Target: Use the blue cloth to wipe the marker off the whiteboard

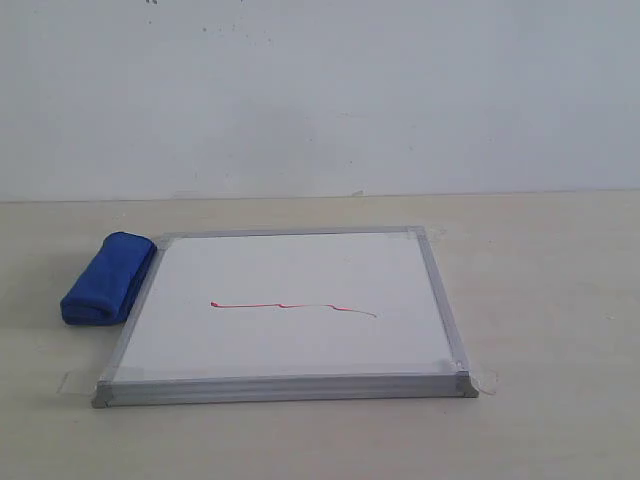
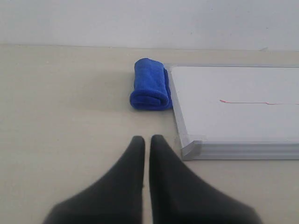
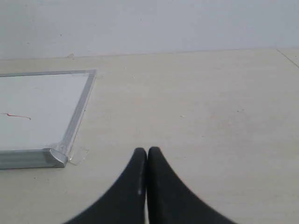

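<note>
Exterior view first: board (image 1: 300,265) flat on the table (image 1: 540,300), silver frame, clear tape tabs (image 1: 487,380) sticking out at the near corners. Thin wavy red marker (image 1: 290,305) across the middle of the white, running side to side. Blue cloth (image 1: 108,278) rolled up and snug against the board's left edge, toward the far corner, sitting on the table and not on the board. Plain pale wall (image 1: 320,90) behind it all. Left wrist view: left gripper (image 2: 147,140) over bare table, black fingers brought together with only a hairline slit between them, nothing pinched, well short of the cloth and just off the board's near left corner. Open end of the roll facing that camera, one long side right up against the frame. Right wrist view: right gripper (image 3: 147,150) pressed fully together, also empty, over bare table off the board's right side, near a taped corner. Just the tail end of the marker visible there.
</note>
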